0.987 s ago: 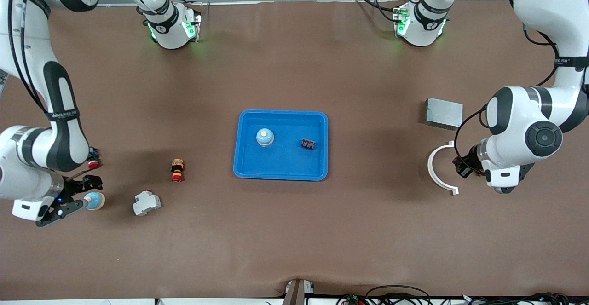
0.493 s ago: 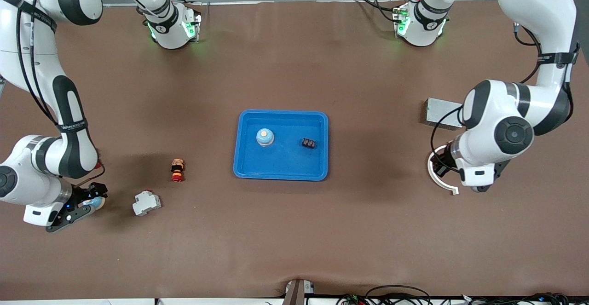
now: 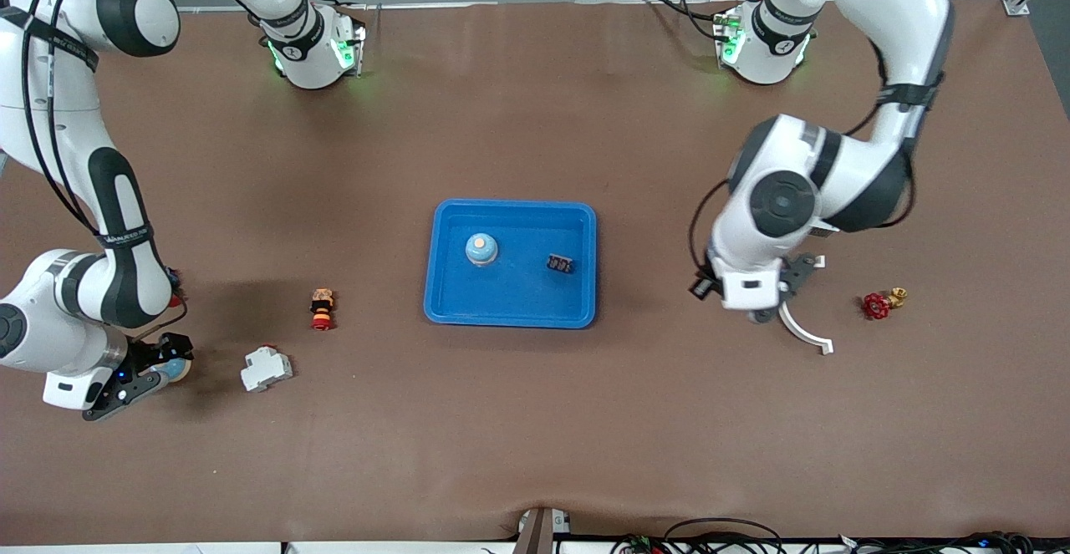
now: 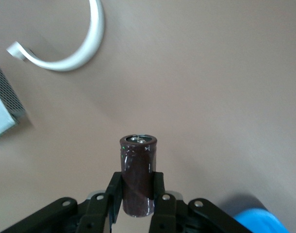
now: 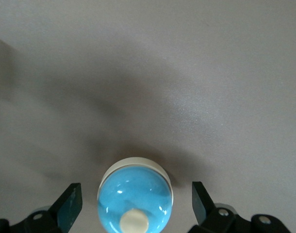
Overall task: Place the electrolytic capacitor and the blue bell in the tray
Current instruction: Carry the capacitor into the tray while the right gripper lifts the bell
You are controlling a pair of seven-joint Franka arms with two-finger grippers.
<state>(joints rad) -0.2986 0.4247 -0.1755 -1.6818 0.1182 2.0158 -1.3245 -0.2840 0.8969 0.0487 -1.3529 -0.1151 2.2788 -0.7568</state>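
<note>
The bright blue tray (image 3: 451, 295) lies mid-table. A blue bell (image 3: 481, 248) and a small black part (image 3: 560, 263) sit in it. A second blue bell (image 3: 174, 367) stands on the table toward the right arm's end. My right gripper (image 3: 155, 373) is open with its fingers either side of this bell, apart from it; the right wrist view shows the bell (image 5: 133, 187) between the fingers (image 5: 69, 206). My left gripper (image 4: 137, 187) is shut on a dark brown electrolytic capacitor (image 4: 138, 170), over the bare table between the tray and a white arc.
A white curved piece (image 3: 804, 332) and a red valve handle (image 3: 876, 306) lie toward the left arm's end. A grey metal box (image 4: 5, 109) shows in the left wrist view. A red push button (image 3: 321, 308) and a white breaker (image 3: 266, 368) lie near the right gripper.
The left arm has swung toward the tray with the capacitor, uncovering the red valve handle. The right gripper came down around the table bell and has since stayed put.
</note>
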